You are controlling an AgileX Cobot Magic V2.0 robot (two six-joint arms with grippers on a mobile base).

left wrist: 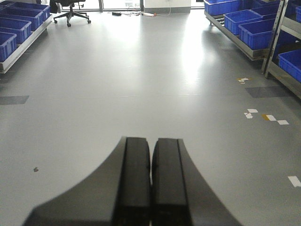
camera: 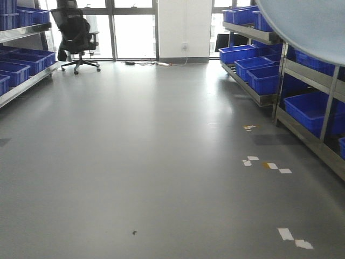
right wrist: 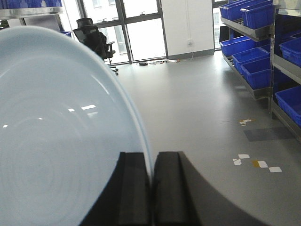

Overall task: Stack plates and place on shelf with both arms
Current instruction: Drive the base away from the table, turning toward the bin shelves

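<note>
The right gripper (right wrist: 151, 188) is clamping the rim of a pale blue plate (right wrist: 56, 141) (the front view is catching only an upper-right sliver). The left gripper (left wrist: 151, 183) is hovering fully closed, holding nothing.

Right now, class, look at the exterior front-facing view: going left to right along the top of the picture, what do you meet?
left blue crates → office chair → white wall → plate

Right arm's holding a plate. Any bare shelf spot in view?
None evident for the plate: blue crates fill the right shelf and the left shelf tiers in view. The only bare stretch is the floor between both shelves, up to the office chair.
</note>
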